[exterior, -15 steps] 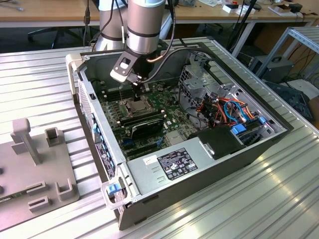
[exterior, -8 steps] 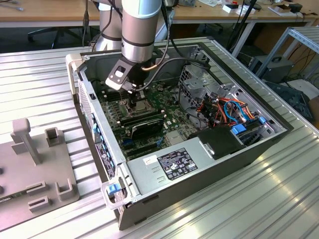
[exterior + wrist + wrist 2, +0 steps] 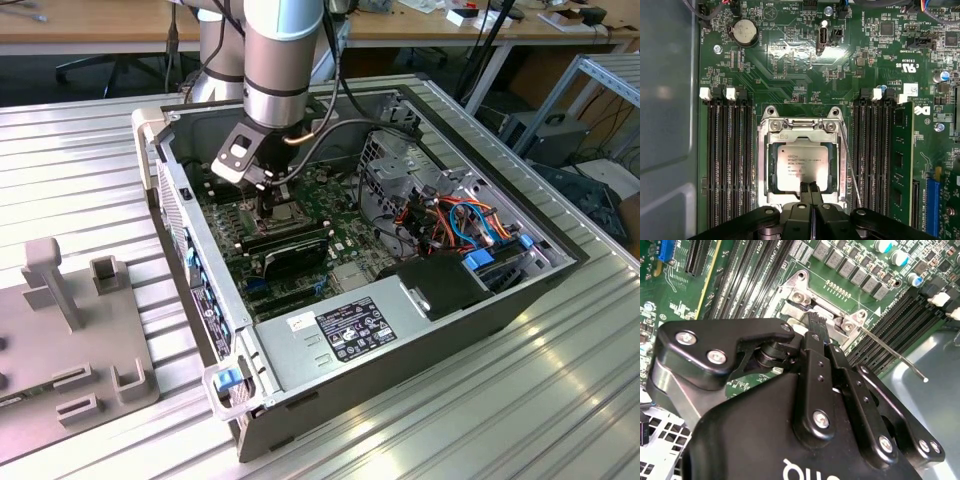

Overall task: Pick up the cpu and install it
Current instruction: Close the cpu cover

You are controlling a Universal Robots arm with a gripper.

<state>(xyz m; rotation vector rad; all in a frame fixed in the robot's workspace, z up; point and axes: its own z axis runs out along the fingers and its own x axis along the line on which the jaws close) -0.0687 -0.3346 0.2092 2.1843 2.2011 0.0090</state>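
We find the tool (image 3: 809, 186), closed on nothing, poised over one edge of the cpu (image 3: 803, 167) lying flat in its socket (image 3: 802, 127) (about ten o'clock inside the case (image 3: 450, 345), exterior view).

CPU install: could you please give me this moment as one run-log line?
cpu: lying in socket | hand: shut, tips over cpu's edge | case: open

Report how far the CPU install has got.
Done: the cpu lies flat in its socket on the motherboard. In hand: the gripper is at the cpu's edge, fingers together. Left: the socket lever looks unlatched, gripper not yet clear.
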